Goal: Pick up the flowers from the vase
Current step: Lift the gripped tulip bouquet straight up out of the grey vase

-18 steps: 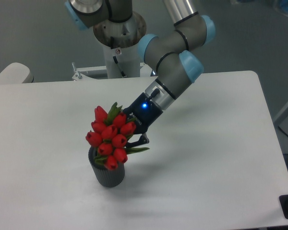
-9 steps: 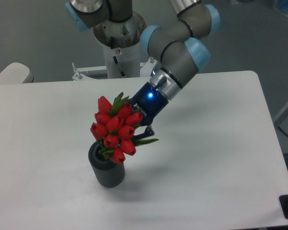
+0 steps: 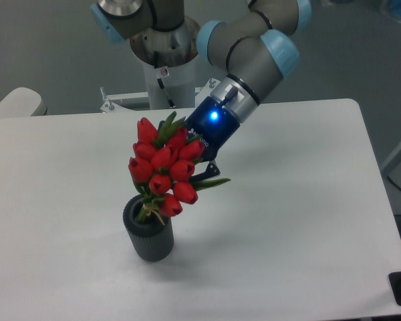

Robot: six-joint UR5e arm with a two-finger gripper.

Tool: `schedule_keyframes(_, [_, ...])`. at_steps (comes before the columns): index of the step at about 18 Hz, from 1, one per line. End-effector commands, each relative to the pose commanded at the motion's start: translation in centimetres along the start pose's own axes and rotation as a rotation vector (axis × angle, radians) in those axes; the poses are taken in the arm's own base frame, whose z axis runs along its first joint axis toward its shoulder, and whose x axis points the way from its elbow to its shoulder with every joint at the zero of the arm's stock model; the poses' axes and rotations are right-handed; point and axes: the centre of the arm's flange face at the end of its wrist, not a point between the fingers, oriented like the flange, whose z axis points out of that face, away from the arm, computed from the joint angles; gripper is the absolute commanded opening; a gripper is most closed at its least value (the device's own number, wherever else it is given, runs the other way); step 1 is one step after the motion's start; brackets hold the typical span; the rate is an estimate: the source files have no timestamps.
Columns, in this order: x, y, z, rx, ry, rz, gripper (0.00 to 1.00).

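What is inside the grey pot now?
The green stem ends of the red tulips dip past the ribbed vase's rim. The gripper holds the bunch from behind. The vase's bottom is hidden by its wall.

Flowers and vase, current state

My end effector (image 3: 199, 170) grips the flowers (image 3: 166, 168), a tied bunch of red tulip buds with green leaves, tilted, their stem ends at the rim of the vase (image 3: 149, 237), a dark grey ribbed cylinder standing upright on the counter (image 3: 287, 221).
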Motion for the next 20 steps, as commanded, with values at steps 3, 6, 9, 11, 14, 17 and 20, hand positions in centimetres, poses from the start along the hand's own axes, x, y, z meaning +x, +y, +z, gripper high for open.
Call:
schedule_keyframes(3, [0.0, -0.4, -0.9, 0.006, -0.016, 0.008, 0.33])
schedule_keyframes(6, [-0.1, -0.8, -1.5, 0.008, -0.029, 0.020, 0.33])
schedule_keyframes(9, [-0.5, -1.2, -2.2, 0.013, -0.041, 0.026, 0.33])
schedule_keyframes(11, [-0.7, -1.6, -2.6, 0.016, -0.048, 0.030, 0.32])
schedule_keyframes(14, [-1.1, -2.4, -3.4, 0.024, -0.063, 0.042, 0.32])
schedule_keyframes(17, [-1.4, -2.9, -4.0, 0.028, -0.071, 0.042, 0.32])
schedule_keyframes(20, [-1.6, -3.3, -4.5, 0.039, -0.075, 0.018, 0.32])
